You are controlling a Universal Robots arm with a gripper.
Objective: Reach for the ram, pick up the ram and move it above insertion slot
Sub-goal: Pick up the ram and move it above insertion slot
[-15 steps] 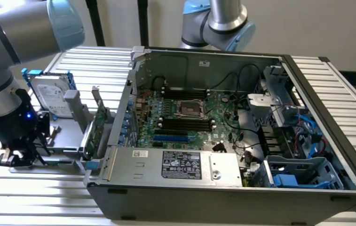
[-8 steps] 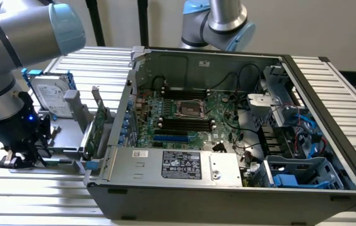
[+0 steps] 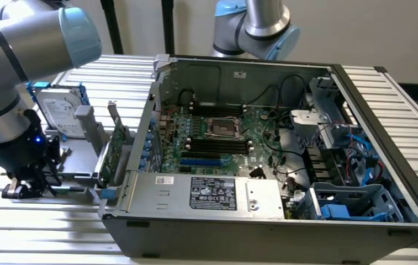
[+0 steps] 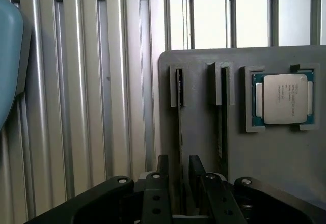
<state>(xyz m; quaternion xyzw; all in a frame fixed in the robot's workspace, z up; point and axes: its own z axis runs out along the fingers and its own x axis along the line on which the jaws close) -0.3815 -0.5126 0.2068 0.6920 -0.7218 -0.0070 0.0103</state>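
My end effector is down low at the grey holder on the slatted bench. Its two black fingers are spread, one on each side of the ram. I see a gap on both sides, so I am not yet pinching it.

The ram stands on edge in a narrow slot of the holder, seen edge-on as a thin strip running away from my fingers. Just beside it, a second parallel slot holds what looks like another thin stick. Past that, a silver processor chip lies flat in a square recess of the same holder.

In the exterior view my end effector sits at the exterior view's left, with the arm reaching down to it. Near it stand a blue-framed hard drive and a green expansion card, both upright.

Farther toward the exterior view's right lies the open computer case with its motherboard facing up. The insertion slot is one of the long black sockets there, beside the square processor socket and well apart from the ram.
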